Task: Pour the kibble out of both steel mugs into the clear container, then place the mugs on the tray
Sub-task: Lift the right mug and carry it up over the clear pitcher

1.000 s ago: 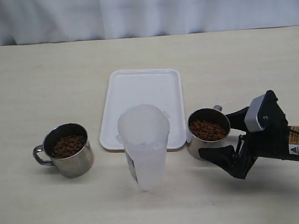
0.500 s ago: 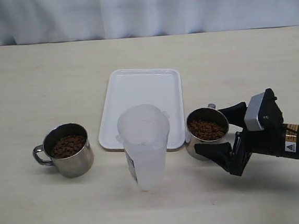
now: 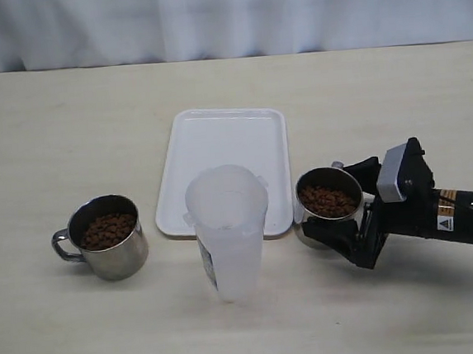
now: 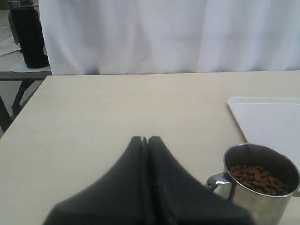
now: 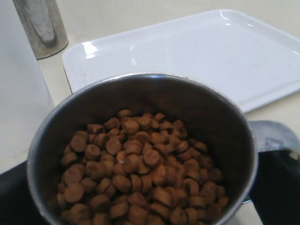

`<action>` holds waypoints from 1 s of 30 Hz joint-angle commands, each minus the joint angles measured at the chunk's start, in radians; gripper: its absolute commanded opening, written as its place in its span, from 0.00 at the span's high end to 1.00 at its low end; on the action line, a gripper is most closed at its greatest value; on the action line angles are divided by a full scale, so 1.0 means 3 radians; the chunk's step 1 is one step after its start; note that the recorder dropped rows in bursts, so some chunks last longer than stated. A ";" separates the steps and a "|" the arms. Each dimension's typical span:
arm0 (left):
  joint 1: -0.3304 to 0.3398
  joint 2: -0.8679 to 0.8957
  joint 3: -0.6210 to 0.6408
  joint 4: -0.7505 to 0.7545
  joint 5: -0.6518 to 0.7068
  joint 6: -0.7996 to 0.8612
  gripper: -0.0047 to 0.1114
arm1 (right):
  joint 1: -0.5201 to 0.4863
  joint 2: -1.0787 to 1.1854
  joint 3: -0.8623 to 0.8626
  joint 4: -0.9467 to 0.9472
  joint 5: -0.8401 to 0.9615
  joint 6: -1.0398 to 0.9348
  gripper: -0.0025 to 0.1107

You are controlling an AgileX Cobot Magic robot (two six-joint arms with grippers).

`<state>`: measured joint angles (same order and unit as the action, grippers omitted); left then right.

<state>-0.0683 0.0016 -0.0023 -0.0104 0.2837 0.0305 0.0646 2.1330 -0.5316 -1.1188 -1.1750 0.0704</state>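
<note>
The right steel mug [image 3: 331, 218] holds kibble [image 3: 328, 200] and stands just right of the white tray [image 3: 225, 141]. My right gripper [image 3: 328, 199] is open. One finger is on each side of this mug, and a thin gap shows on the handle side. The right wrist view is filled by that mug [image 5: 140, 93] and its kibble [image 5: 140, 168]. The left mug [image 3: 109, 238], also holding kibble [image 3: 107, 230], stands alone at the left. The clear container [image 3: 228, 227] stands upright between the mugs. My left gripper [image 4: 145, 139] is shut and empty, beside the left mug [image 4: 260, 201].
A white curtain [image 3: 222, 12] hangs behind the table's far edge. The tray [image 5: 211, 51] lies close behind the right mug, and the container wall [image 5: 18, 93] is close beside it. A dark stand [image 4: 28, 33] is off the table's far corner.
My right gripper has slid forward around the right mug, so its fingers now flank it. The mug shifted slightly. The left mug, container and tray have not moved.
</note>
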 commanded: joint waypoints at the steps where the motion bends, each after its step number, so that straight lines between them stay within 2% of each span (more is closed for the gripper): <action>1: 0.0009 -0.0005 0.0008 0.0003 -0.0021 0.0009 0.96 | -0.0011 0.0046 -0.0012 0.0041 -0.0098 -0.0037 0.36; 6: 0.0009 -0.0005 0.0008 0.0003 -0.0021 0.0009 0.96 | -0.0011 0.0049 -0.0012 0.0066 -0.0098 -0.0037 0.37; 8: 0.0009 -0.0005 0.0008 0.0003 -0.0021 0.0009 0.96 | -0.0011 0.0049 -0.0012 -0.0003 -0.0104 -0.0037 0.43; 9: 0.0009 -0.0005 0.0008 0.0003 -0.0021 0.0009 0.96 | -0.0011 0.0049 -0.0012 -0.0054 -0.0113 -0.0037 0.50; 10: 0.0009 -0.0005 0.0008 0.0003 -0.0026 0.0009 0.96 | -0.0018 0.0049 -0.0012 -0.0070 -0.0146 -0.0043 0.71; 11: 0.0009 -0.0005 0.0008 0.0003 -0.0026 0.0009 0.96 | -0.0018 0.0049 -0.0012 -0.0070 -0.0153 -0.0043 0.82; 12: 0.0009 -0.0005 0.0008 0.0003 -0.0026 0.0009 0.96 | -0.0031 0.0049 -0.0012 -0.0070 -0.0153 -0.0043 0.91; 13: 0.0009 -0.0005 0.0008 0.0003 -0.0026 0.0009 0.96 | -0.0029 0.0033 -0.0012 -0.0073 -0.0153 -0.0043 0.94; 19: 0.0009 -0.0005 0.0008 0.0003 -0.0026 0.0009 0.96 | -0.0142 -0.0251 0.0138 -0.0088 -0.0153 -0.0043 0.94; 23: 0.0009 -0.0005 0.0008 0.0003 -0.0026 0.0009 0.96 | -0.0254 -0.0610 0.0440 -0.0009 -0.0153 -0.0043 0.94; 30: 0.0009 -0.0005 0.0008 0.0003 -0.0026 0.0009 0.96 | -0.0245 -0.1261 0.0830 0.0085 -0.0153 0.0147 0.94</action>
<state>-0.0683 0.0016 -0.0023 -0.0104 0.2837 0.0305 -0.0059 1.8040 -0.3052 -1.1156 -1.1834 0.0850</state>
